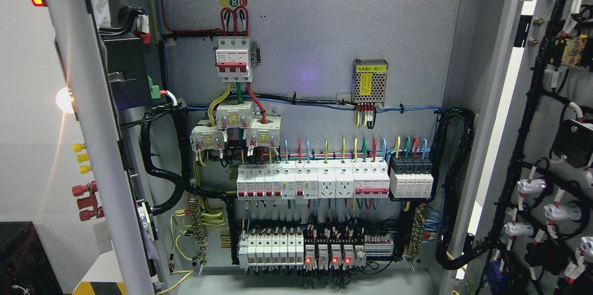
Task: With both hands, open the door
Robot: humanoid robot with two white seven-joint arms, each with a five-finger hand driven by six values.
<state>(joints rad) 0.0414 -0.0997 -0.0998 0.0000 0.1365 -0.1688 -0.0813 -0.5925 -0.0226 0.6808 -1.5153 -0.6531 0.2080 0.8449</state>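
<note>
Doors: left door [92,147] at 9 o'clock, right door [546,147] at 3 o'clock, both swung open | hands: none seen, state unknown | step: not yet complete | next: swing left door further open

L arm: out of view | R arm: out of view | hands: none visible
</note>
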